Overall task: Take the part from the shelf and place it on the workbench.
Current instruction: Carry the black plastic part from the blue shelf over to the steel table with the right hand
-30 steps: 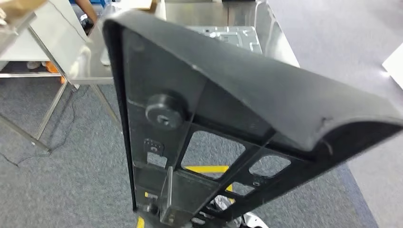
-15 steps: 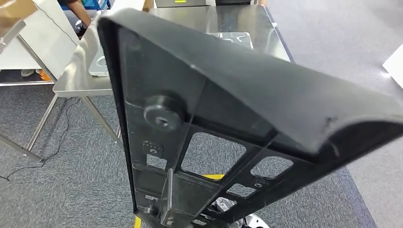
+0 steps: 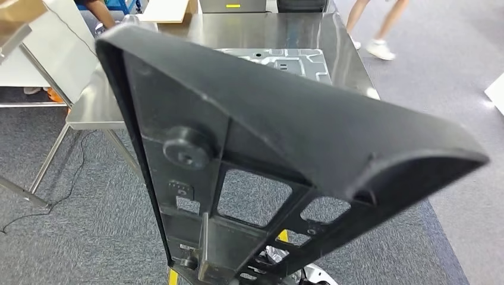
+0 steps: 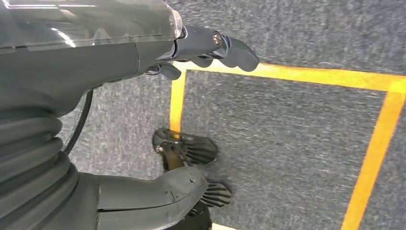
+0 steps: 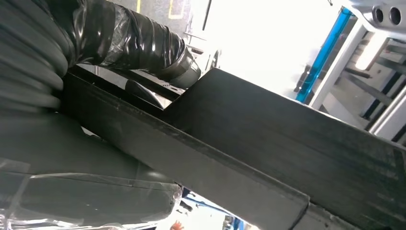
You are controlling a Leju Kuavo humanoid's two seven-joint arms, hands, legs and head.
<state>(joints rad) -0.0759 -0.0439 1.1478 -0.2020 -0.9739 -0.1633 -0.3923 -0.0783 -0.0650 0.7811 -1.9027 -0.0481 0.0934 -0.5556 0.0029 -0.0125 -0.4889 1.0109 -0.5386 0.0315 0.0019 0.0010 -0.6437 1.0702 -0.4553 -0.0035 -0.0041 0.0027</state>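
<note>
The part (image 3: 267,148) is a large black plastic panel with ribs, cut-outs and a round boss, held up close before my head camera and tilted. In the right wrist view my right hand (image 5: 139,45) grips the part (image 5: 268,143), a tape-wrapped finger lying over its edge. The steel workbench (image 3: 333,35) stands straight ahead beyond the part. My left hand (image 4: 95,72) hangs over the carpet, thumb and fingers apart, with nothing in it.
A silver stamped metal panel (image 3: 279,59) lies on the workbench, with a cardboard box (image 3: 169,10) at its far edge. A white table (image 3: 53,47) stands at left. A person's legs (image 3: 374,29) pass at the far right. Yellow tape (image 4: 287,74) marks the carpet.
The whole view has barely shifted: the workbench still sits straight ahead. The part's top corner has swung a little left. A person's legs have come into view at the back.
</note>
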